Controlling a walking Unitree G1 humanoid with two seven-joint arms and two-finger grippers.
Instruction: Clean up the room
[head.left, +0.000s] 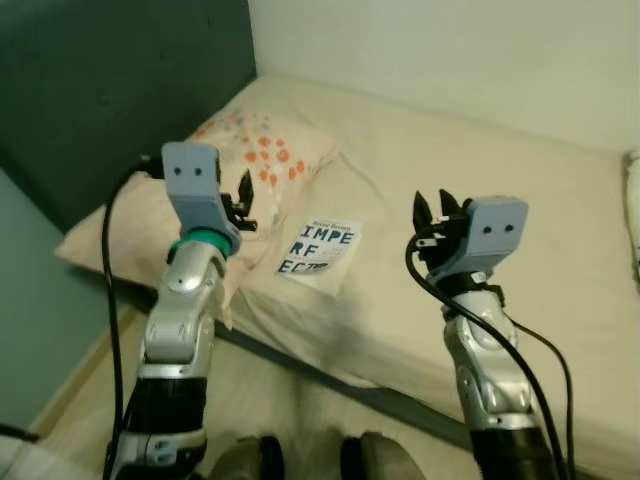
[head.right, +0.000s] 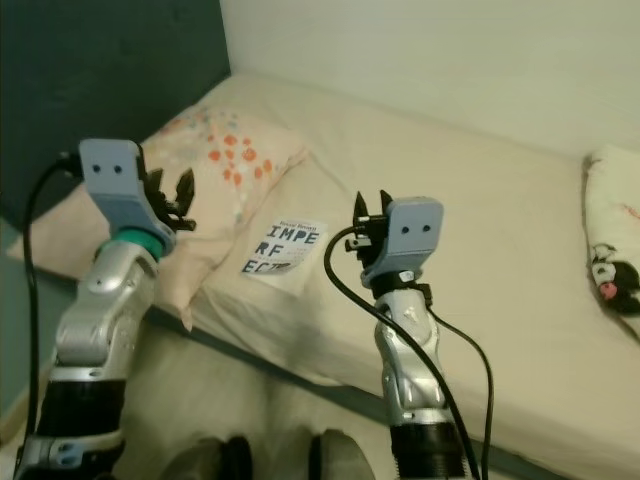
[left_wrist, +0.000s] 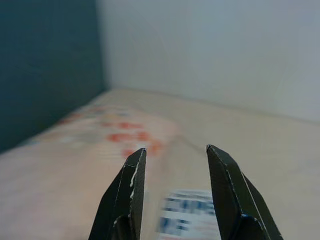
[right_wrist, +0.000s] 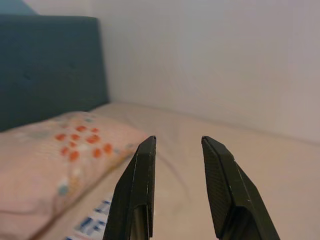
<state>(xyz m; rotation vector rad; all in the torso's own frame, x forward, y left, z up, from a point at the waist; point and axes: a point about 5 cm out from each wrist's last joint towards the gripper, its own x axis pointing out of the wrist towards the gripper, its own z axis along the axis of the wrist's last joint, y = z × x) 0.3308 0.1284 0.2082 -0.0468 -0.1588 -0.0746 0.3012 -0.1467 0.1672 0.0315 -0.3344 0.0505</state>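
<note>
Left gripper (head.left: 241, 203) spread and empty above the flowered pillow (head.left: 262, 152), right gripper (head.left: 432, 220) likewise spread and empty over the bed (head.left: 480, 150), printed paper (head.left: 319, 247) lay flat on the bed beside the pillow, between both arms.

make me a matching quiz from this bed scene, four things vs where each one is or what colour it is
Things:
1. pillow
2. booklet
3. headboard
4. cartoon-print bedding

Descriptions:
A. dark teal
B. flat on the mattress beside the pillow
C. orange dot pattern
D. at the bed's far right edge

Pairs: 1-C, 2-B, 3-A, 4-D
</note>
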